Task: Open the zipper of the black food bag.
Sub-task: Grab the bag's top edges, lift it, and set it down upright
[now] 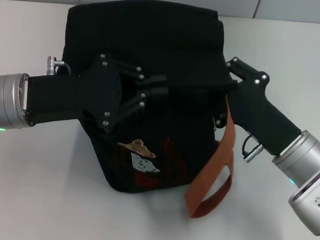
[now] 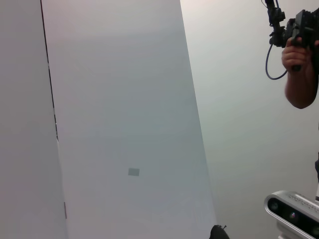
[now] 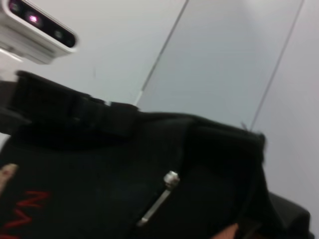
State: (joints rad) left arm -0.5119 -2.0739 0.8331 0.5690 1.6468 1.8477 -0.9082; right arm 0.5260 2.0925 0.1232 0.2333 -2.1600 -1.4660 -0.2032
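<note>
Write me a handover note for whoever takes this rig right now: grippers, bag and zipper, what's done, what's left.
Left gripper: reached in from the left over the black food bag, fingers close together at its upper front; whether they pinch anything is hidden.
Right gripper: at the bag's upper right side, fingers hidden.
Bag: standing on the white table, orange strap hanging down the right side.
Zipper: a silver pull shows in the right wrist view; which pull it is cannot be told.
Done: both arms at the bag. Left: no opening is visible yet, so confirm the grip, then pull.
</note>
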